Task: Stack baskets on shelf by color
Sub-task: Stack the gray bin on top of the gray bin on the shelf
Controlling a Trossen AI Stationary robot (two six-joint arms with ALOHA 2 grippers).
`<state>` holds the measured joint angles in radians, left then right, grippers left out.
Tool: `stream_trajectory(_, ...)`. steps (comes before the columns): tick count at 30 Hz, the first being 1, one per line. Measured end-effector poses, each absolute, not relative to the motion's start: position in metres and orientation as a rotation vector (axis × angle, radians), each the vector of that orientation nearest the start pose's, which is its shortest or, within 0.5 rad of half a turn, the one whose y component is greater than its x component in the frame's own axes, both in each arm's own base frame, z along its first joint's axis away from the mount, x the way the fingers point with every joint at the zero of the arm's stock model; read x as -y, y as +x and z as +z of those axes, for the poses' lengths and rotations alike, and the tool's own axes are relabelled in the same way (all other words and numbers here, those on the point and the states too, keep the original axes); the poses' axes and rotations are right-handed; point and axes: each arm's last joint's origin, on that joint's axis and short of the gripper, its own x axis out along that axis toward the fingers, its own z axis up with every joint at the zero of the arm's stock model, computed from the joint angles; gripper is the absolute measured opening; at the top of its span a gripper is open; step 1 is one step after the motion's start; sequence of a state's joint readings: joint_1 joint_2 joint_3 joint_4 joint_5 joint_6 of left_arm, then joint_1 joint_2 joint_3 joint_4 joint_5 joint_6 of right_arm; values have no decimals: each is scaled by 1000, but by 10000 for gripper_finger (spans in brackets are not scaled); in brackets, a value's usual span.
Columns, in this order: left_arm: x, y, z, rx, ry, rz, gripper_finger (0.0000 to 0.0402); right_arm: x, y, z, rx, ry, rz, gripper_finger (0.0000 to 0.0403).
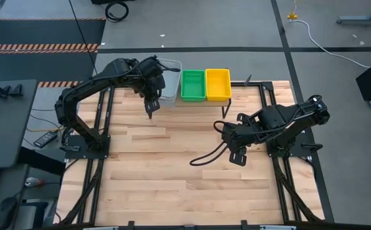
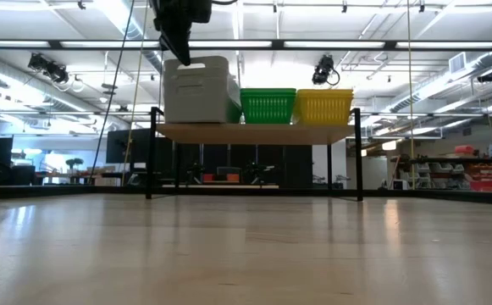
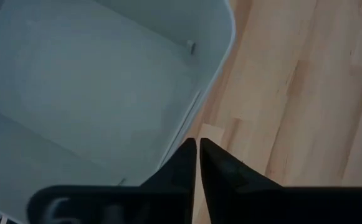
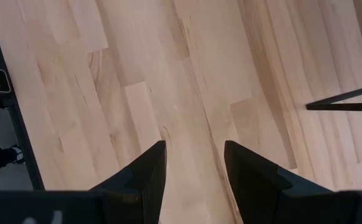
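On the shelf (image 2: 254, 132) at the table's far edge stand, from left to right, light grey baskets (image 1: 169, 82) (image 2: 196, 89), green ones (image 1: 193, 84) (image 2: 268, 105) and yellow ones (image 1: 218, 84) (image 2: 323, 105), resting on their bottoms on the plank. My left gripper (image 1: 150, 114) (image 3: 197, 144) is shut. It hangs high just on the near side of the grey baskets (image 3: 93, 81), beside their near rim, and touches nothing. My right gripper (image 1: 237, 155) (image 4: 193, 155) is open. It hovers over bare tabletop on the right, nearer than the shelf.
A black cable (image 1: 205, 158) loops over the tabletop near my right gripper. One of the shelf's thin black legs (image 4: 342, 99) shows in the right wrist view. Bare wooden tabletop (image 1: 159, 172) spreads across the near half.
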<state>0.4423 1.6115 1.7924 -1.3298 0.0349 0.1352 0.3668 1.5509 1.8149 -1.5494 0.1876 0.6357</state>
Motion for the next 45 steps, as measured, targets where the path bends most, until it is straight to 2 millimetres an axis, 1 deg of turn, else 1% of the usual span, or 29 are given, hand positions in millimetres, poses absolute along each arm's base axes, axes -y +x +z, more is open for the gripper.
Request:
stream_trajectory(4, -128, 272, 382, -1140, -159, 288, 38, -89, 247, 397, -1219, 199, -240, 168)
stream_trajectory(7, -128, 272, 382, -1134, -196, 312, 43, -89, 247, 397, -1219, 194, -236, 168)
stream_trajectory(14, -126, 272, 383, -1127, -226, 320, 36, -89, 247, 397, -1220, 191, -234, 169)
stream_trajectory(18, -123, 267, 388, -1104, -239, 293, 37, -89, 247, 397, -1220, 191, -234, 169)
stream_trajectory(26, -120, 260, 396, -1079, -230, 294, 60, -89, 247, 397, -1220, 191, -234, 169)
stream_trajectory(33, -120, 261, 396, -1073, -218, 304, 75, -89, 247, 397, -1220, 191, -234, 169)
stream_trajectory(38, -123, 262, 396, -1055, -241, 365, 68, -89, 247, 397, -1214, 183, -244, 169)
stream_trajectory(45, -123, 262, 396, -1056, -241, 366, 42, -88, 247, 397, -1208, 170, -251, 169)
